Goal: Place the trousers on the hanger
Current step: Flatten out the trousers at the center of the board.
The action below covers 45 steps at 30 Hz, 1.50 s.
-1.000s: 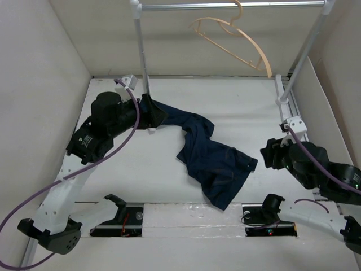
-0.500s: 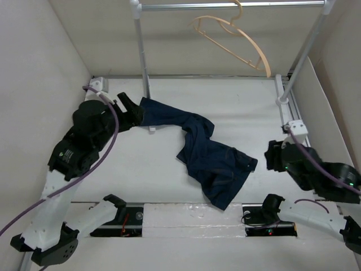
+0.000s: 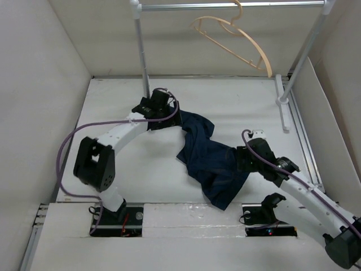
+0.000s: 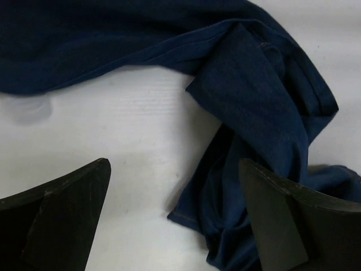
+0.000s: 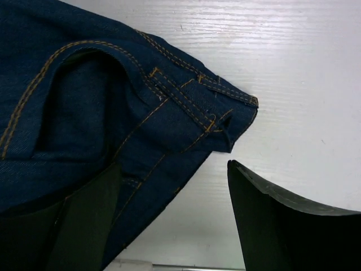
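Trousers lie mid-bench in much the same crumpled heap, well apart from the hanger hooked on the far rail. What changed in the last second is my arms. The left end effector came down near the leg end, fingers spread over bare bench. The right end effector came in from the right edge to the waistband corner, also spread, pinching nothing. I judge both grasps are lined up and lifting hasn't begun.
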Each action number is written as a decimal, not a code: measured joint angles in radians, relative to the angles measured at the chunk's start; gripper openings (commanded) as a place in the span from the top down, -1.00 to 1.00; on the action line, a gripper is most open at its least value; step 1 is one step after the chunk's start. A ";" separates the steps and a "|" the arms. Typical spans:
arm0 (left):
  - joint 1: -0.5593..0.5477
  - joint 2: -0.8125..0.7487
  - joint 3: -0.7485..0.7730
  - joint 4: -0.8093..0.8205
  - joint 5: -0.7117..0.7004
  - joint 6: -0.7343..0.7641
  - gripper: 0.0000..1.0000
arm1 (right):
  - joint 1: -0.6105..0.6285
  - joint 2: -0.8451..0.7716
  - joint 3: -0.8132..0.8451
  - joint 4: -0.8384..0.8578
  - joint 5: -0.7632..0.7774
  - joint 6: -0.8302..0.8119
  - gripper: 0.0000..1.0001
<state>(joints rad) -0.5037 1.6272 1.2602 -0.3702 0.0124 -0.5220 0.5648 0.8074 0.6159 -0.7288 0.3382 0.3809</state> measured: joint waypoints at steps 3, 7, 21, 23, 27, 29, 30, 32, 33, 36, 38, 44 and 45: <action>0.000 0.141 0.080 0.056 0.045 0.002 -0.91 | -0.134 -0.011 -0.060 0.102 -0.105 -0.055 -0.65; 0.002 0.296 0.206 0.120 0.105 0.001 -0.96 | -0.331 0.029 -0.110 0.239 -0.254 -0.145 -0.67; -0.002 0.557 0.404 0.119 0.183 0.005 0.29 | -0.435 0.216 -0.103 0.390 -0.455 -0.283 0.37; -0.005 0.558 0.403 0.109 0.183 0.003 0.87 | -0.436 0.216 -0.101 0.392 -0.463 -0.291 0.69; -0.006 0.558 0.399 0.091 0.162 0.009 1.00 | -0.436 0.209 -0.089 0.388 -0.471 -0.293 1.00; -0.003 0.553 0.399 0.084 0.149 0.010 1.00 | -0.436 0.182 -0.062 0.366 -0.476 -0.298 1.00; 0.000 0.540 0.394 0.077 0.141 0.011 1.00 | -0.433 0.167 -0.040 0.346 -0.476 -0.299 1.00; 0.015 0.494 0.375 0.044 0.121 0.016 1.00 | -0.420 0.135 0.042 0.299 -0.472 -0.308 1.00; 0.026 0.457 0.365 0.026 0.107 0.019 1.00 | -0.408 0.121 0.112 0.270 -0.468 -0.318 1.00; 0.095 0.282 0.333 -0.036 0.059 0.032 1.00 | -0.374 0.103 0.340 0.226 -0.461 -0.361 1.00; 0.174 0.122 0.327 -0.070 0.027 0.042 1.00 | -0.348 0.100 0.513 0.193 -0.451 -0.391 1.00; 0.377 -0.299 0.388 -0.101 -0.129 0.051 1.00 | -0.320 0.023 0.808 0.168 -0.409 -0.454 1.00; 0.376 -0.355 0.387 -0.110 -0.159 0.051 1.00 | -0.317 -0.010 0.799 0.159 -0.403 -0.453 1.00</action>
<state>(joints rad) -0.1276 1.2724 1.6474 -0.4801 -0.1467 -0.4706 0.2474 0.7975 1.4147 -0.5701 -0.0647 -0.0723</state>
